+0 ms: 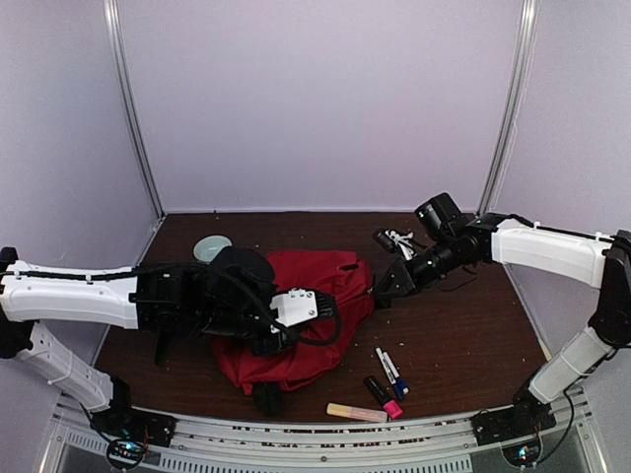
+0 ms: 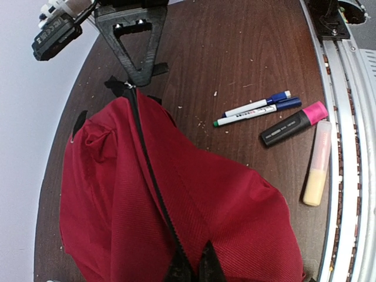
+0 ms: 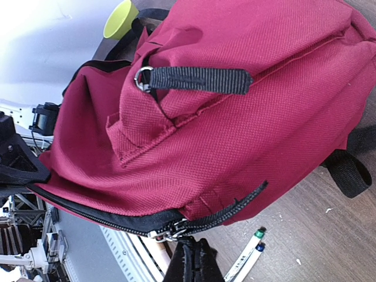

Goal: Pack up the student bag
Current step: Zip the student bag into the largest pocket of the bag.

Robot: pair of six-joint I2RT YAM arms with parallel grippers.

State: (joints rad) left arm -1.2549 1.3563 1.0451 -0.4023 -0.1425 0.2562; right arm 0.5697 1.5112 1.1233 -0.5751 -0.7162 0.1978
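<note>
At table centre, the student bag [image 1: 325, 276] lies slumped on the wood, red fabric up, with the left arm reaching over it. We note both end effectors are engaged on it. The left gripper [image 2: 194, 269] has its jaws pressed together on the black zipper [image 2: 150, 170] at the near end of the seam. The right gripper [image 3: 191, 261] is pinched tight at the far end, by the metal sliders. We cannot tell whether it has a slider tab or only the tape beside it. The zipper reads as closed along its visible run.

Our judgement: the step in hand is opening the bag, and packing proper has not begun. Two white markers [image 2: 258, 107], a black-and-pink highlighter [image 2: 292, 124] and a yellow highlighter [image 2: 317, 170] lie on the table [image 1: 463, 335] beside the bag. A green cup [image 3: 120, 17] sits behind it.

Next move, as we see it: one gripper anchors the fabric while the other draws a slider along the seam. Tension must be kept up so the soft cloth does not bunch.
</note>
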